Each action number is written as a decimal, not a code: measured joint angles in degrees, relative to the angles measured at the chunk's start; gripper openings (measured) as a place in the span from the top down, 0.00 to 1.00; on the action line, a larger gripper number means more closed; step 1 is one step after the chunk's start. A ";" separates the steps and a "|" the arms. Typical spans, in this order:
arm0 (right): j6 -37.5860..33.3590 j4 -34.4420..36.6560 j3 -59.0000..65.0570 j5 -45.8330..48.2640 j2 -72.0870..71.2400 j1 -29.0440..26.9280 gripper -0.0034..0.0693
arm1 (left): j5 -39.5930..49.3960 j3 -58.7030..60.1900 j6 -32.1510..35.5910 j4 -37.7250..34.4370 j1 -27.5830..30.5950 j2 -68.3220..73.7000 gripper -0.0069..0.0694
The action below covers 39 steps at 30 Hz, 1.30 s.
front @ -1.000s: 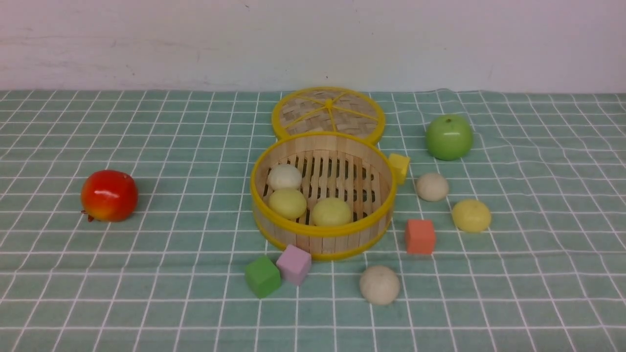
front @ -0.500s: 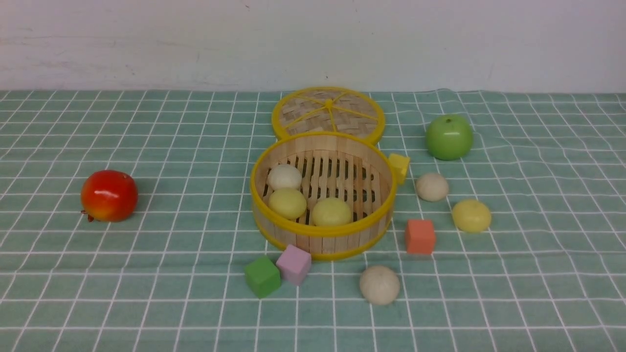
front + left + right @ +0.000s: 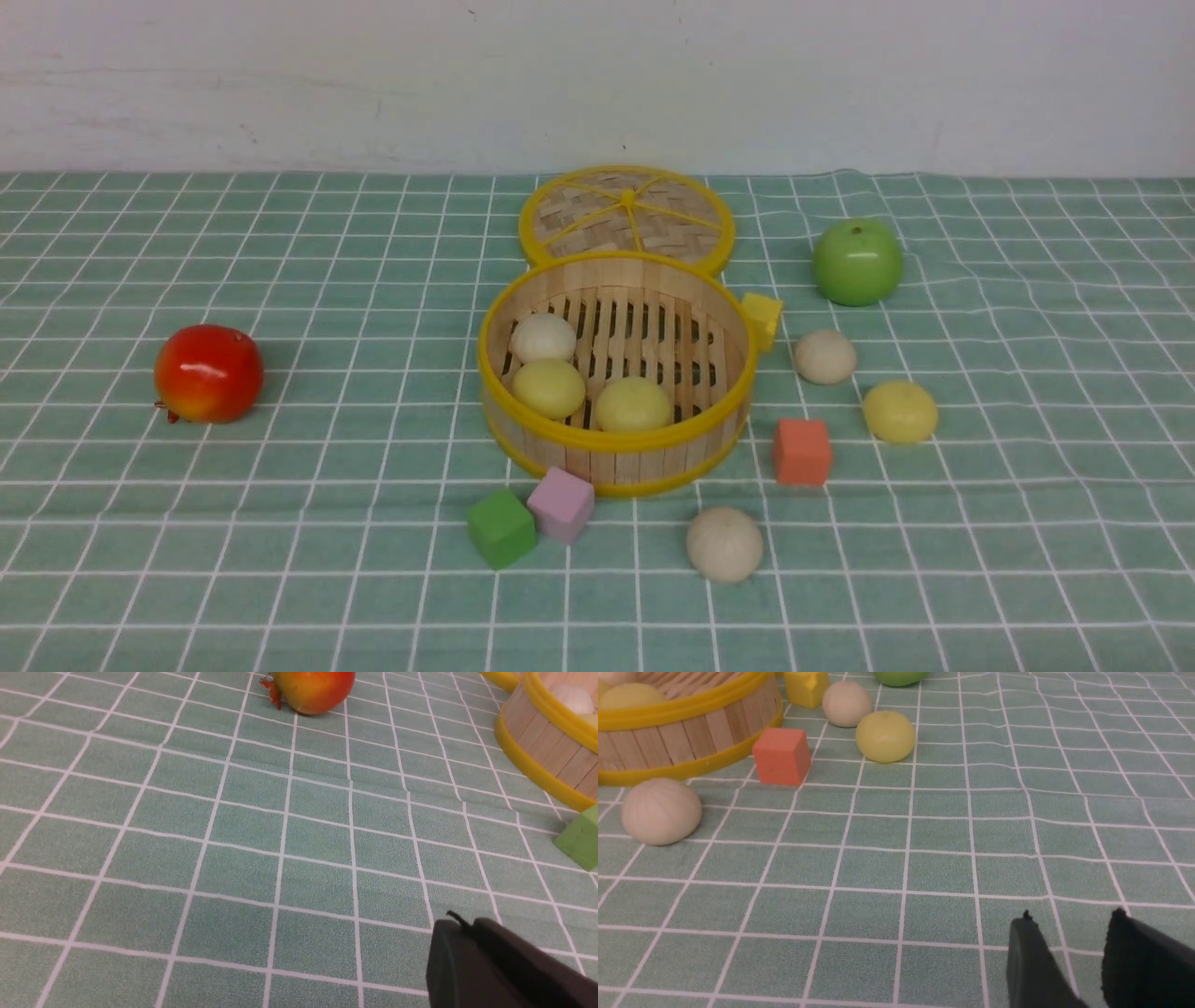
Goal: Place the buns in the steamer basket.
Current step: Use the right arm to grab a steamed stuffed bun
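- About half done, in my judgement: three buns lie on the slats of the steamer basket [image 3: 611, 441]. They are the off-white bun [image 3: 542, 337], the left yellow bun [image 3: 549, 388] and the front yellow bun [image 3: 633, 403].
- Three wait on the bench [image 3: 327, 560]. To the basket's right are the far beige bun [image 3: 824, 356] and, near it, the outer yellow bun [image 3: 899, 411]. The near beige bun [image 3: 724, 544] sits in front of the basket, close to the orange cube [image 3: 802, 452].
- The right jaws stand slightly parted and empty, low over bare bench and well apart from any bun.
- The left jaws look closed on nothing, away from the basket.
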 joint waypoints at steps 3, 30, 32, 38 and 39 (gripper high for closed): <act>0.00 -1.14 0.00 -0.06 0.00 0.00 0.62 | 0.00 0.00 0.00 0.00 0.00 0.00 0.87; 0.05 15.46 0.60 -17.74 0.00 0.00 0.62 | -0.05 0.02 0.16 0.00 0.00 0.00 0.83; -0.01 17.42 0.60 -21.15 0.00 0.00 0.62 | -0.05 0.02 0.16 0.00 0.00 0.00 0.82; -1.05 18.64 0.60 -29.80 0.00 0.00 0.62 | -0.05 0.02 0.16 0.00 0.00 0.00 0.81; -1.05 19.54 0.60 -30.46 0.00 0.00 0.62 | -0.05 0.02 0.16 0.00 0.00 0.00 0.81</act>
